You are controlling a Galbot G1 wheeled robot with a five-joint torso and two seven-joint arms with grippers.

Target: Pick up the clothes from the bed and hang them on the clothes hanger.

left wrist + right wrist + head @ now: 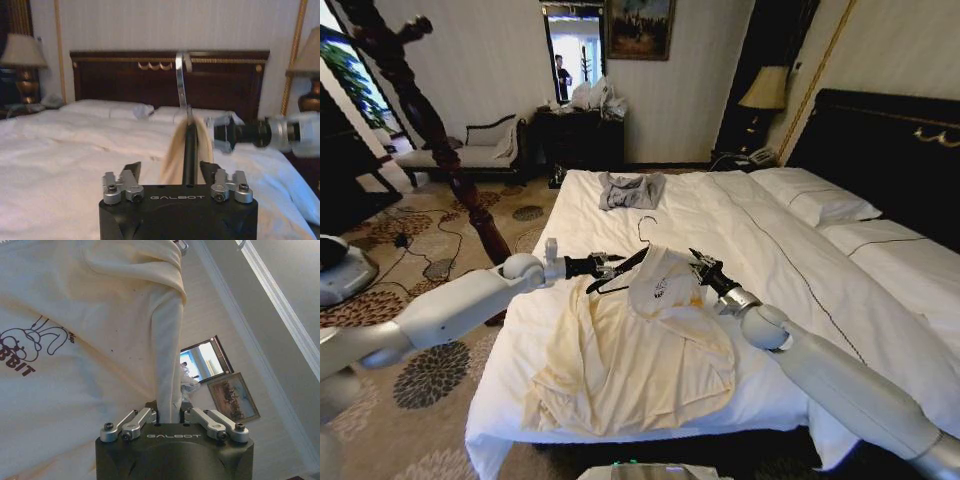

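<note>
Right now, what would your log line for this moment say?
left gripper: open at clothes hanger | right gripper: shut on clothes, lifted part | clothes: partly on bed

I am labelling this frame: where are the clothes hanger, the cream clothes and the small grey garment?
clothes hanger (pixel 642 232): head view, on its silver wire hook.
clothes (pixel 620 365): head view, on the cream body spread on the bed.
small grey garment (pixel 630 190): head view, on its middle, farther up the duvet.

Inventory within my views: one bed; two garments, comprising one cream robe and one small grey garment; one clothes hanger; two white pillows; two table lamps.
</note>
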